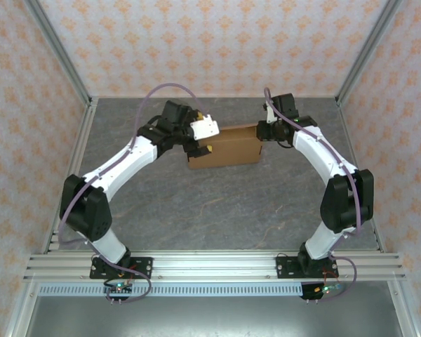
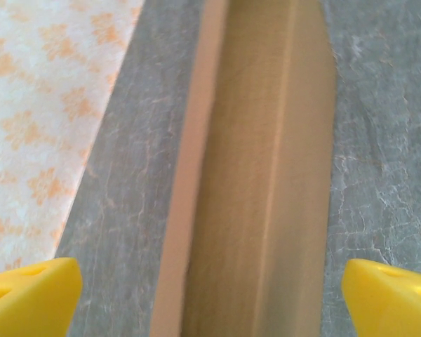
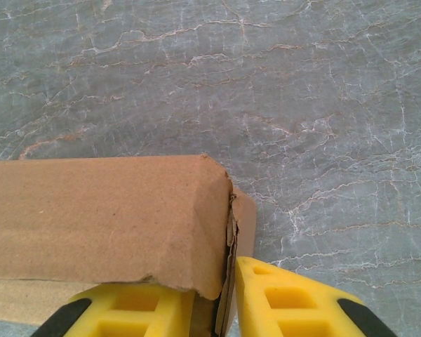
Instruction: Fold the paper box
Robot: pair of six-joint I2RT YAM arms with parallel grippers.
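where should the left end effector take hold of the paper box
Likely its left end, coming from the left along its length. The paper box lies crosswise, the right end effector pinches the thin flap at its right end, and the open left end effector straddles the long axis.

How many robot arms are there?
2. The left arm reaches from the near left to the left end of the paper box; the right arm, from the near right, to its right end.
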